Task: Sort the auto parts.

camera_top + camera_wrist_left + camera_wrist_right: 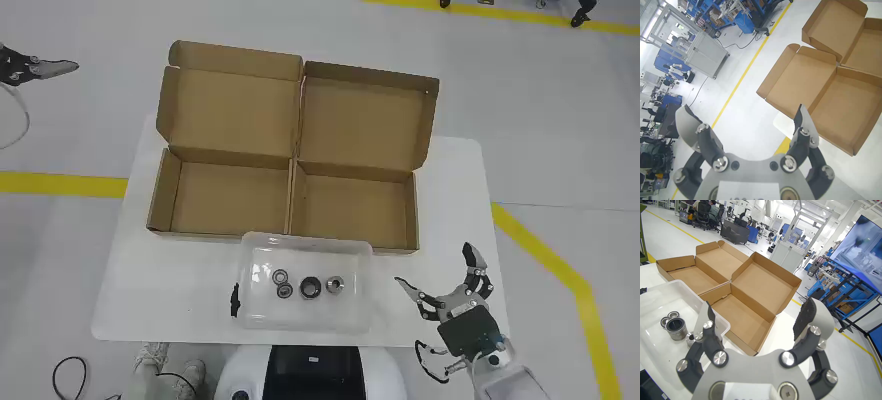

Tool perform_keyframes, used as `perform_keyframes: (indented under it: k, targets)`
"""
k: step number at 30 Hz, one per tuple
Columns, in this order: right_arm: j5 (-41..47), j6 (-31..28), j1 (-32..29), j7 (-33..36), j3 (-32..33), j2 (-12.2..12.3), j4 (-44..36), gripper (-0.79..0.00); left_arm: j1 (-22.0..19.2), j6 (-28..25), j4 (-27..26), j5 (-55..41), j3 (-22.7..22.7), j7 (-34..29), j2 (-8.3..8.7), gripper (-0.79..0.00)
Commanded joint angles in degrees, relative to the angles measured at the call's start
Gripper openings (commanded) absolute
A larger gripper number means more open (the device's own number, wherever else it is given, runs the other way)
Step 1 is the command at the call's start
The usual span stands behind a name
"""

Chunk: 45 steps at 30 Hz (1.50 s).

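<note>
The white surface (450, 180) stands on a pale floor crossed by yellow lines (60, 183). Two open cardboard boxes sit side by side and touching along its far edge, the left box (232, 195) and the right box (355, 205), their lids tilted back past that edge. At the middle of the near edge lies a clear tray (305, 238) holding the auto parts: a dark cylinder (676, 328), two bearing rings (668, 317) and a small silver piece (690, 338). A small black object (235, 300) lies on the surface just beside the tray. The right tool (433, 265) hangs over the near right corner, fingers spread and holding nothing. The left tool (743, 108), likewise spread, is over the floor off the far left corner. The room has blue shelving (745, 22), a metal-framed enclosure (702, 51), office chairs (702, 217) and a large screen (857, 256).
</note>
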Motion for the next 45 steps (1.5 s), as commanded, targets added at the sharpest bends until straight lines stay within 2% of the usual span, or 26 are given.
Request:
perform_keyframes:
  k: [1,19,27,40,45]
  targets:
    - [0.00,0.00,0.00,0.00,0.00,0.00,0.00,0.000,0.00,0.00,0.00,0.00,0.00,0.00,0.00,0.000]
    - [-0.21,-0.44,0.45,0.28,-0.18,0.04,-0.02,0.000,0.00,0.00,0.00,0.00,0.00,0.00,0.00,0.000]
    - [-5.58,-8.41,7.43,5.19,-4.40,0.68,0.39,0.000,0.00,0.00,0.00,0.00,0.00,0.00,0.00,0.000]
    - [-13.80,-25.76,22.37,13.11,-16.15,1.54,4.03,0.000,0.00,0.00,0.00,0.00,0.00,0.00,0.00,0.000]
    - [-10.73,-30.69,28.03,16.08,-20.89,1.26,8.69,0.000,0.00,0.00,0.00,0.00,0.00,0.00,0.00,0.000]
